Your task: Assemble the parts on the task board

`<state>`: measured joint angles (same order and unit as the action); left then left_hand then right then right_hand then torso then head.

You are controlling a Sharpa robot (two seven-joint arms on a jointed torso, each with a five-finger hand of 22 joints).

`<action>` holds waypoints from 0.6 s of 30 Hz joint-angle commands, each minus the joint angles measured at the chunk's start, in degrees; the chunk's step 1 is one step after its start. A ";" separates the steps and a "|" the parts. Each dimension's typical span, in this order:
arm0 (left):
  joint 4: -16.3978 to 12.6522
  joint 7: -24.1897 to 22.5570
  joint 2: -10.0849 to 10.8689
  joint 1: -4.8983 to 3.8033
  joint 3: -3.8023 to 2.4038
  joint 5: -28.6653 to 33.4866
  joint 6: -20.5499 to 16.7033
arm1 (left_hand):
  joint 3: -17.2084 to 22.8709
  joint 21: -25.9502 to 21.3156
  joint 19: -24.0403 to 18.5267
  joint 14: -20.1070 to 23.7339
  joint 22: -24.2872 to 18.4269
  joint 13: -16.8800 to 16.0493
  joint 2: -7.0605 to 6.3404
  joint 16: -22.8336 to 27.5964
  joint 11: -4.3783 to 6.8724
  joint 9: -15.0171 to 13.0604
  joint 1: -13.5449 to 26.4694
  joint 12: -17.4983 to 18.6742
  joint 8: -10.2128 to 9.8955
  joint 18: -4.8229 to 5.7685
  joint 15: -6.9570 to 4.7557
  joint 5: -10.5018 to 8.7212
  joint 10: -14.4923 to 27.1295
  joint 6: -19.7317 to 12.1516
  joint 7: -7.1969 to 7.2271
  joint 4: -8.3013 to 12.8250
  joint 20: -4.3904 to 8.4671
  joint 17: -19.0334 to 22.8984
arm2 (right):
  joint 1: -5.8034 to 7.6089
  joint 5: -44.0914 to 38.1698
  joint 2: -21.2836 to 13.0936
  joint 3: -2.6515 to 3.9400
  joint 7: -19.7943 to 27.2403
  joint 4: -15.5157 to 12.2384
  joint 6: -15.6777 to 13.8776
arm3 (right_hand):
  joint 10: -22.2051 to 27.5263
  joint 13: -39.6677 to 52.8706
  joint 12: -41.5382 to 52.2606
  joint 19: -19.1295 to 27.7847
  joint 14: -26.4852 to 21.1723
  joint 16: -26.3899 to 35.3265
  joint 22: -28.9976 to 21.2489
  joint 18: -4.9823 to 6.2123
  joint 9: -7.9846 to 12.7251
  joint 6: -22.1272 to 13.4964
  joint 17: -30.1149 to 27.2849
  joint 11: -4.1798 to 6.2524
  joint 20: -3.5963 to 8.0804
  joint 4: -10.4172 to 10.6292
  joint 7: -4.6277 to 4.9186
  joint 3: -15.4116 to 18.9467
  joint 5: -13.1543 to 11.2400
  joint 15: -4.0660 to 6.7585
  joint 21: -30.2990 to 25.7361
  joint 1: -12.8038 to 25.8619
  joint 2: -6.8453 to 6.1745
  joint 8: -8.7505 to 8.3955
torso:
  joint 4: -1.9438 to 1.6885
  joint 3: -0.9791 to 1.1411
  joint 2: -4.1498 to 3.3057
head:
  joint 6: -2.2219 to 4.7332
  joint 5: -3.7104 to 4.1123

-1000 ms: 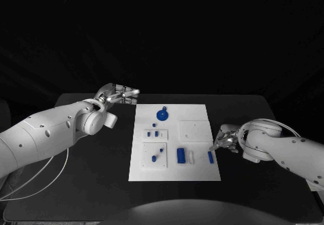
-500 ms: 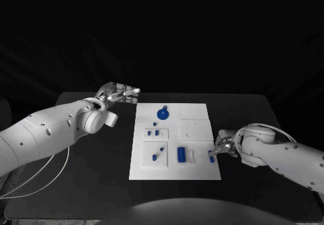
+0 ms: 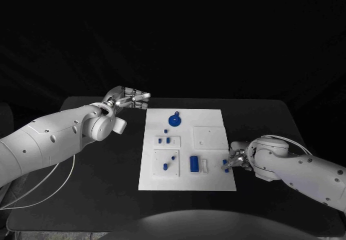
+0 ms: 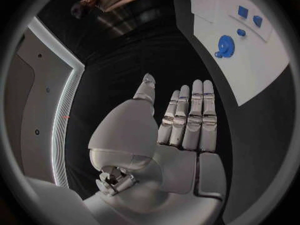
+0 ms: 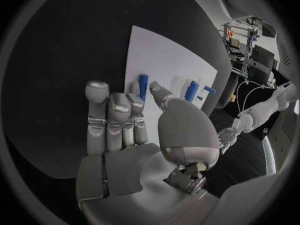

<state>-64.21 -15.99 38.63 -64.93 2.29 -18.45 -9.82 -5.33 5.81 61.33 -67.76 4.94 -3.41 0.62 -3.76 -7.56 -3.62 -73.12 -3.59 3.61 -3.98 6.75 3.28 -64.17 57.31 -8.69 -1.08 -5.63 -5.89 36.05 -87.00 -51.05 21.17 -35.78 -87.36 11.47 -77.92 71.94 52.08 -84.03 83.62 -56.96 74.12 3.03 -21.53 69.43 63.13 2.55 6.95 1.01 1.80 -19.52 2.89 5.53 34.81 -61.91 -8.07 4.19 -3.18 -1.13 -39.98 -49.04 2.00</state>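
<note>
Right hand (image 3: 238, 159) beside one blue part (image 3: 225, 166).

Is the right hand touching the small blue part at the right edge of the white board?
Cannot tell. In the head view the right hand overlaps the blue part; in the right wrist view the part lies just beyond the fingertips, gap unclear.

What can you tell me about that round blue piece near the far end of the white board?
The round blue piece looks like a small plastic gear: a flat, toothed disc with a darker hub in its middle, clearest in the left wrist view. It lies flat near the far end of the task board, apart from the other blue parts. Neither hand touches it; the left hand hovers over the black table beside that end of the board.
</note>
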 commanded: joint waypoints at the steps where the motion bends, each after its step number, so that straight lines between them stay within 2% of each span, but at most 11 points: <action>1: -0.13 -0.60 -0.07 0.01 -0.02 0.24 0.71 | 0.13 0.27 -0.10 0.35 -0.06 -0.05 0.43 0.26 -0.05 -0.05 -0.21 0.24 0.05 0.44 -0.09 -0.07 0.28 -0.16 0.00 -0.14 -0.27 -0.05 | -0.55 -2.23 0.51 -0.52 -1.06 0.63 0.83 | -0.24 0.09 -0.41 -2.87 0.08 0.15 0.09 -0.37 0.04 0.02 0.08 0.21 -0.01 -0.61 -0.14 -0.58 -0.12 -0.02 -0.18 -0.39 0.08 -0.47 | -0.01 0.01 0.00 | -0.09 -0.02; 5: -0.13 -0.58 -0.09 0.01 -0.02 0.24 0.74 | 0.12 0.30 -0.12 0.37 -0.09 -0.06 0.47 0.25 -0.06 -0.05 -0.15 0.23 0.04 0.44 -0.08 -0.05 0.28 -0.23 -0.01 -0.22 -0.28 -0.06 | -0.69 -3.17 1.14 -0.76 -1.28 1.08 -0.35 | -0.29 0.19 -0.28 -2.88 0.07 0.19 0.10 -0.40 -0.05 -0.06 0.09 0.29 0.03 -1.37 -0.25 -1.51 -0.11 0.02 -0.16 -0.99 0.61 -0.49 | -0.03 0.02 -0.01 | -0.04 -0.07; 8: -0.13 -0.55 -0.13 0.01 -0.02 0.24 0.76 | 0.12 0.30 -0.12 0.37 -0.09 -0.06 0.47 0.25 -0.06 -0.05 -0.15 0.23 0.04 0.44 -0.08 -0.05 0.28 -0.23 -0.01 -0.22 -0.28 -0.06 | -0.75 -3.93 1.66 -1.08 -1.45 1.60 -1.05 | -0.27 0.31 -0.21 -2.89 0.11 0.22 0.15 -0.43 -0.27 -0.31 0.12 0.32 0.04 -3.20 -0.28 -3.06 0.02 0.03 -0.06 -1.50 1.41 -0.54 | -0.07 -0.01 0.00 | -0.07 -0.15; 10: -0.13 -0.53 -0.15 0.01 -0.02 0.24 0.77 | 0.12 0.30 -0.12 0.37 -0.09 -0.06 0.47 0.25 -0.06 -0.05 -0.15 0.23 0.04 0.44 -0.08 -0.05 0.28 -0.23 -0.01 -0.22 -0.28 -0.06 | -0.77 -4.34 1.94 -1.33 -1.56 1.91 -1.37 | -0.13 0.35 -0.15 -2.88 0.13 0.22 0.17 -0.36 -0.50 -0.60 0.06 0.24 -0.05 -5.13 -0.18 -3.96 0.76 -0.01 0.00 -1.96 2.32 -0.53 | -0.10 -0.04 0.00 | -0.06 -0.16; 11: -0.13 -0.51 -0.14 0.01 -0.02 0.24 0.79 | 0.12 0.30 -0.12 0.37 -0.09 -0.06 0.47 0.25 -0.06 -0.05 -0.15 0.23 0.04 0.44 -0.08 -0.05 0.28 -0.23 -0.01 -0.22 -0.28 -0.06 | -0.78 -4.52 2.09 -1.46 -1.61 2.08 -1.56 | 0.01 0.38 -0.05 -2.88 0.06 0.30 0.20 -0.24 -0.77 -0.93 -0.05 0.12 -0.14 -7.06 -0.21 -4.24 1.09 -0.10 0.04 -0.98 2.87 -0.50 | -0.11 -0.05 0.00 | -0.08 -0.19; 12: -0.13 -0.48 -0.14 0.01 -0.02 0.24 0.81 | 0.10 0.30 -0.13 0.37 -0.10 -0.06 0.47 0.26 -0.07 -0.05 -0.06 0.23 0.03 0.44 -0.07 -0.06 0.31 -0.31 -0.04 -0.29 -0.29 -0.06 | -0.79 -4.66 2.23 -1.58 -1.66 2.23 -1.76 | 0.03 0.33 -0.06 -2.87 0.12 0.25 0.18 -0.20 -0.89 -1.03 -0.08 0.17 -0.16 -7.74 -0.08 -4.39 1.45 -0.08 -0.04 -0.63 3.24 -0.55 | -0.09 -0.05 0.01 | -0.10 -0.23; 15: -0.13 -0.40 -0.13 0.01 -0.02 0.24 0.85 | 0.10 0.30 -0.13 0.37 -0.10 -0.06 0.47 0.26 -0.07 -0.05 -0.06 0.23 0.03 0.44 -0.07 -0.06 0.31 -0.31 -0.04 -0.29 -0.29 -0.06 | -0.80 -4.89 2.56 -1.83 -1.73 2.60 -2.24 | 0.22 0.28 -0.05 -2.89 0.08 0.22 0.18 -0.07 -0.80 -1.67 -0.14 0.05 -0.21 -8.87 0.16 -4.66 2.07 -0.14 -0.02 -0.25 3.40 -0.56 | -0.04 -0.05 0.01 | -0.15 -0.33; 17: -0.13 -0.36 -0.12 0.01 -0.01 0.24 0.88 | 0.08 0.30 -0.15 0.40 -0.11 -0.05 0.45 0.26 -0.11 -0.05 0.01 0.24 0.04 0.44 -0.07 -0.06 0.33 -0.40 -0.07 -0.35 -0.30 -0.05 | -0.81 -4.91 2.74 -2.02 -1.74 2.85 -2.50 | 0.41 0.28 -0.06 -2.89 0.04 0.16 0.19 0.02 -0.54 -2.52 -0.11 -0.10 -0.24 -9.06 0.50 -4.81 3.39 -0.19 0.04 0.16 3.11 -0.58 | -0.04 -0.07 0.03 | -0.16 -0.38; 18: -0.13 -0.33 -0.13 0.01 -0.01 0.24 0.91 | 0.08 0.30 -0.15 0.40 -0.11 -0.05 0.45 0.26 -0.11 -0.05 0.01 0.24 0.04 0.44 -0.07 -0.06 0.33 -0.40 -0.07 -0.35 -0.30 -0.05 | -0.81 -4.85 2.79 -2.11 -1.74 2.94 -2.57 | 0.61 0.23 -0.18 -2.90 0.03 0.07 0.23 0.10 -0.28 -3.14 -0.05 -0.20 -0.26 -9.19 0.75 -5.08 5.54 -0.22 0.16 0.35 2.82 -0.59 | -0.05 -0.08 0.04 | -0.15 -0.37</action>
<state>-64.21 -15.93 38.59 -64.92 2.31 -18.45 -9.76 -5.33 5.81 61.33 -67.76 4.89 -3.41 0.62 -3.76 -7.56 -3.62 -73.12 -3.59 3.61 -3.98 6.75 3.28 -64.17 57.31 -8.69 -1.09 -5.63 -5.88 36.20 -89.92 -48.59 19.87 -36.26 -85.61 9.26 -77.81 72.26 51.87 -84.03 83.62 -56.96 74.26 3.04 -43.49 69.73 63.04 2.25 6.95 -8.01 1.68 -24.37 7.14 5.52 34.81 -61.90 -5.34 4.15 -3.23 -1.17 -39.95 -49.17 1.66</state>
